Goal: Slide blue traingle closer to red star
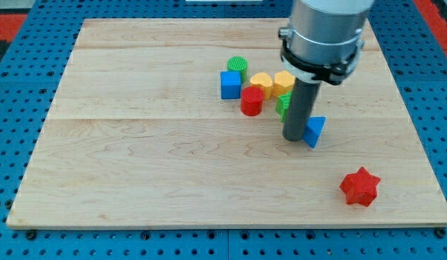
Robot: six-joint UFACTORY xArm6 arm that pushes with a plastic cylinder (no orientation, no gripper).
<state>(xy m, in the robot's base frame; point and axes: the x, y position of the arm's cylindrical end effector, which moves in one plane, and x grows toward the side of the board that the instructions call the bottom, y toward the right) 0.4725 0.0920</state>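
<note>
My tip [294, 137] touches the blue triangle [316, 131].

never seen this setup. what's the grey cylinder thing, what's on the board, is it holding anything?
There is one picture, from a single camera looking down at an angle on a wooden board that lies on a blue pegboard surface.

The grey cylinder is the end of a robot arm. It has no gripper, only a straight dark rod. The rod's lower end, my tip, rests on the board and shoves blocks along it. Nothing is held.

My tip sits right against the view's left side of the blue triangle. The red star lies apart, toward the view's bottom right.

Behind the rod is a cluster: a blue cube, a green cylinder, a red cylinder, two yellow blocks and a green block partly hidden by the rod.
</note>
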